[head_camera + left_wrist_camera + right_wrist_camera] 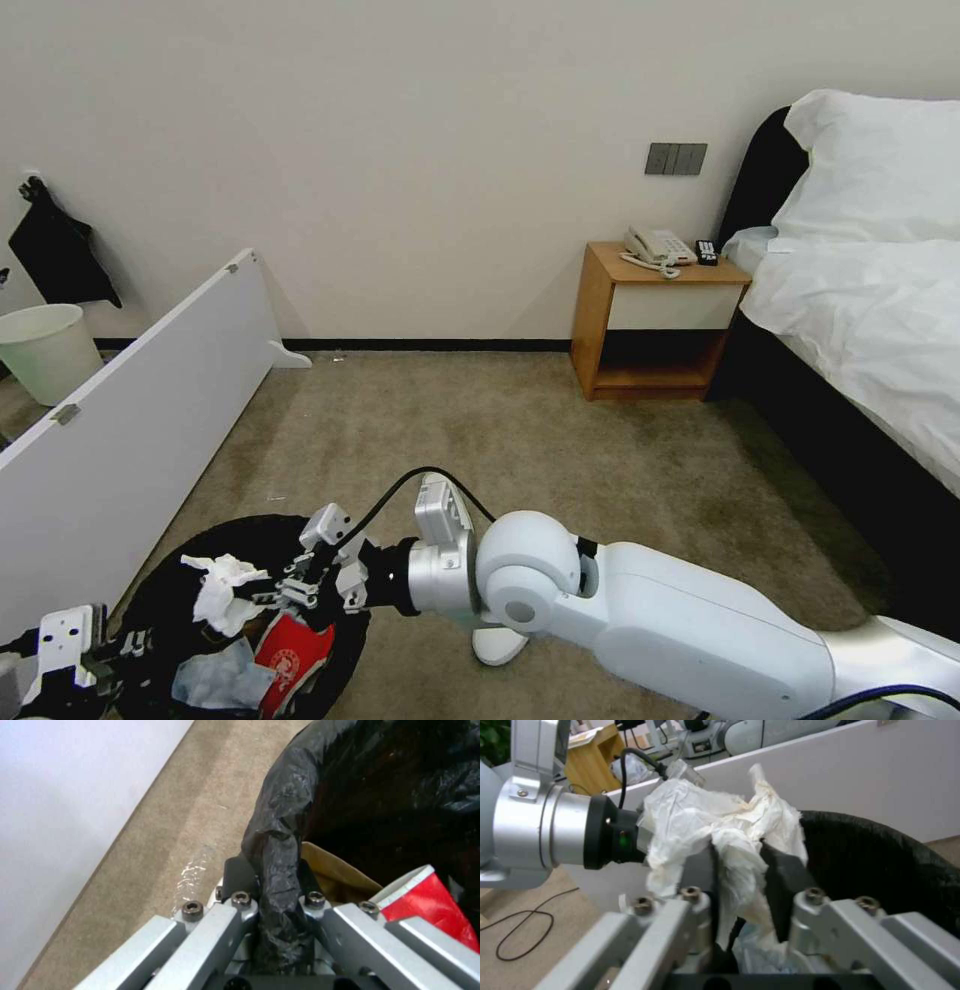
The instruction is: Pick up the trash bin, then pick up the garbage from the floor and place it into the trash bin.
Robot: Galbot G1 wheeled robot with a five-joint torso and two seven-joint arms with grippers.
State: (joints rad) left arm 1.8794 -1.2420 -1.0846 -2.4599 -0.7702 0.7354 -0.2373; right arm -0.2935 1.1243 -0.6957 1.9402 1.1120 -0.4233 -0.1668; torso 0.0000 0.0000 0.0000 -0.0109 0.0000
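Note:
The trash bin (175, 580), lined with a crinkly black bag, is at the lower left of the head view. My left gripper (125, 645) is shut on its rim (280, 843), the bag pinched between both fingers. Over the bin's opening my right gripper (275, 590) is opening to let go of a crumpled white tissue (225, 590), which bulges out past the fingers (785, 870) in the right wrist view. Inside the bin lie a flattened red paper cup (290, 650), a brown cardboard piece (335, 873) and another pale tissue (215, 680).
A white board (130, 420) leans along the left beside the bin, with a pale bare bucket (45, 350) behind it. A wooden nightstand (655, 320) and a bed (870, 320) stand at the right. A white flat thing (497, 645) lies on the carpet under my right arm.

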